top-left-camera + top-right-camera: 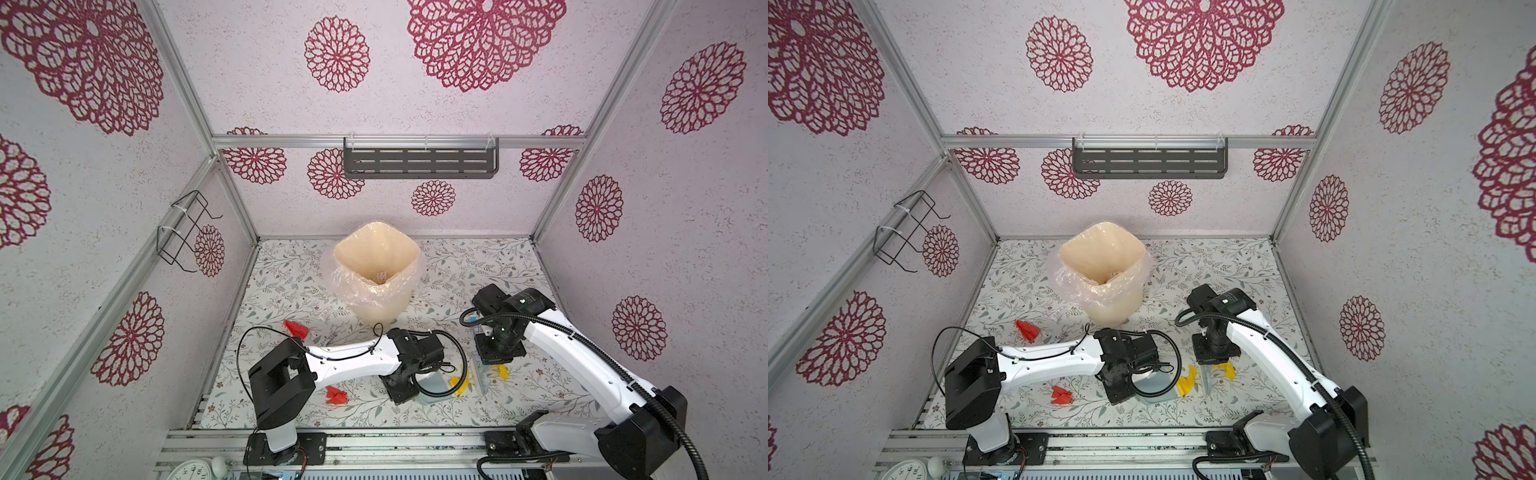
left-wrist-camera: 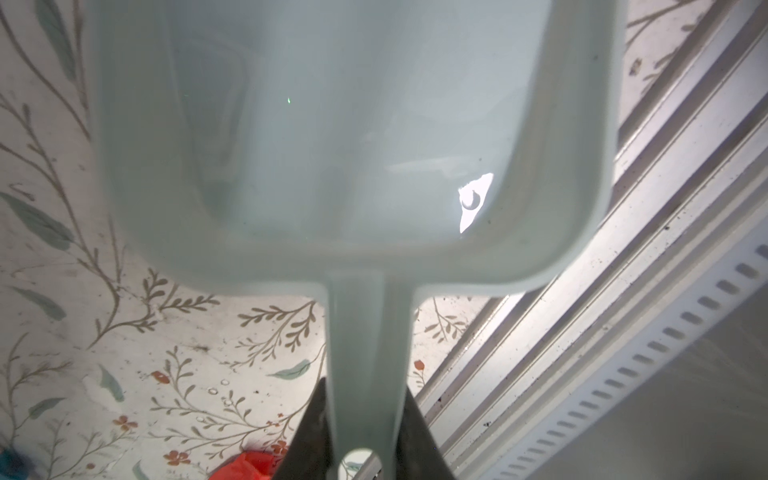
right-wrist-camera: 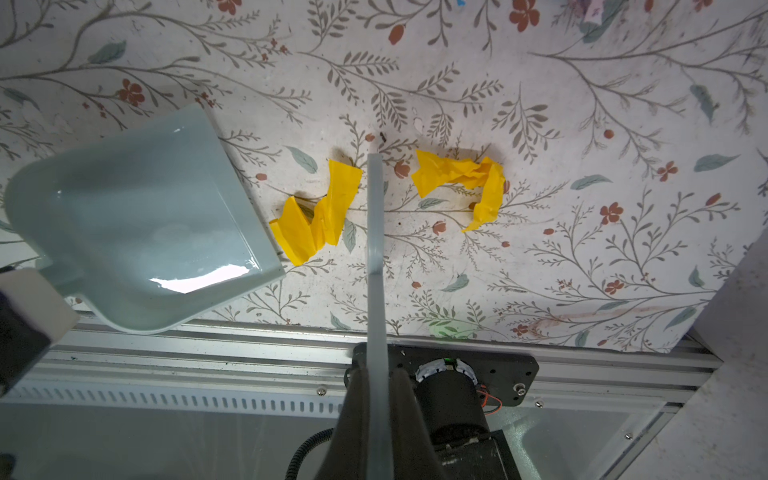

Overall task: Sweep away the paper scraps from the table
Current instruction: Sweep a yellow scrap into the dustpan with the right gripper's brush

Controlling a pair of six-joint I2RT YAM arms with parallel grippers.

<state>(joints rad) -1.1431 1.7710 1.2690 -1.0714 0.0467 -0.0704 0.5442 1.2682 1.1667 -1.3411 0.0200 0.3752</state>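
Crumpled yellow and red paper scraps (image 3: 320,212) unswept on table (image 3: 582,104); left claw (image 2: 365,399) grips pale-blue plastic dustpan (image 2: 311,124), right claw (image 3: 379,374) clamps slim pale brush (image 3: 375,216)

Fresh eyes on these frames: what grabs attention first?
The tall cream bin with a plastic liner dominates the back middle of the table. Near the front edge, the left gripper holds a pale blue dustpan beside a yellow scrap, with the right gripper holding a thin pale brush between it and another yellow scrap. A red scrap and a second red scrap lie left of them.
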